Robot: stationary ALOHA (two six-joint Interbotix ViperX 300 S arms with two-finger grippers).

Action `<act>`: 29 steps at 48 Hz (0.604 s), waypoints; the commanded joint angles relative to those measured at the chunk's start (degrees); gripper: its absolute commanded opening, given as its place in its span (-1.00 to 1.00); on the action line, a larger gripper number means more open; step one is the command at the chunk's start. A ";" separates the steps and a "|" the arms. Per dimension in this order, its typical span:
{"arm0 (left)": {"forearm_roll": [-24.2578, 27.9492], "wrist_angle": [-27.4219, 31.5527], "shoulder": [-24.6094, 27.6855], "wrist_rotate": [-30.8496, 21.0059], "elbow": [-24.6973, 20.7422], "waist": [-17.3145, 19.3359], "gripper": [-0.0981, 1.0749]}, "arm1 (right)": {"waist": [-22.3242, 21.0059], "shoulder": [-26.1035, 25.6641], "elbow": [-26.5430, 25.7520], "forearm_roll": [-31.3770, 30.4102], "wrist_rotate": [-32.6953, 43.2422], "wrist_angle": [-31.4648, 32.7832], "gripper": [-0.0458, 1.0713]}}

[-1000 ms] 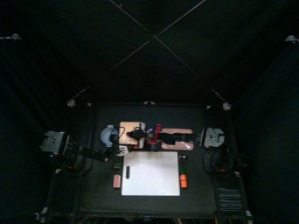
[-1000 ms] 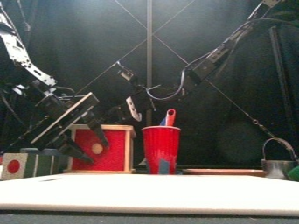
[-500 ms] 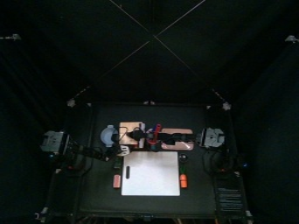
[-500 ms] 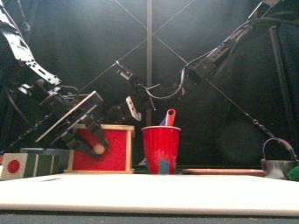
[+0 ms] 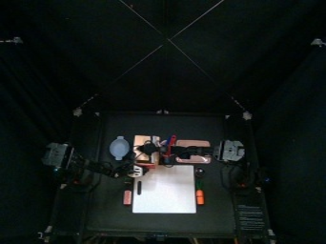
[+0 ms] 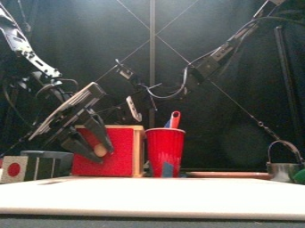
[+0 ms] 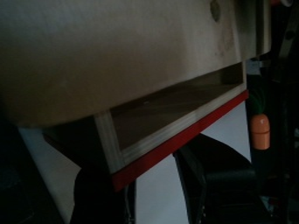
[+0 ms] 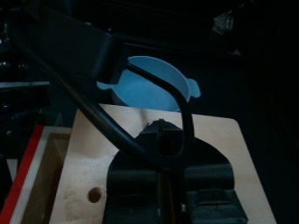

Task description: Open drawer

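- the drawer (image 6: 110, 151), a red-faced wooden box, stands on the desk (image 6: 155, 198) left of the red cup (image 6: 165, 151).
- the left tool (image 6: 93, 142) sits at the box's left front, its prongs spread around the red-edged tray end (image 7: 176, 140).
- the right tool (image 8: 163, 188) presses on the wooden top; whether it is clenched, i cannot tell.

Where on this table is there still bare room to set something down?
The flat white rectangular sheet lies bare between a small pink object and a small orange one. Behind it is crowded: both arms, the red-fronted wooden drawer box and the red plastic cup.
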 commanded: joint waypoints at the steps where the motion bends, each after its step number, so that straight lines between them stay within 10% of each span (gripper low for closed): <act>1: -0.26 1.49 -0.09 0.18 -0.18 -3.25 0.07 | -0.09 -0.97 -0.79 0.18 0.18 0.88 -0.88; 29: -6.77 -4.48 0.00 0.18 -0.53 -13.45 0.07 | -0.26 -0.62 -0.79 0.44 0.26 1.67 -0.88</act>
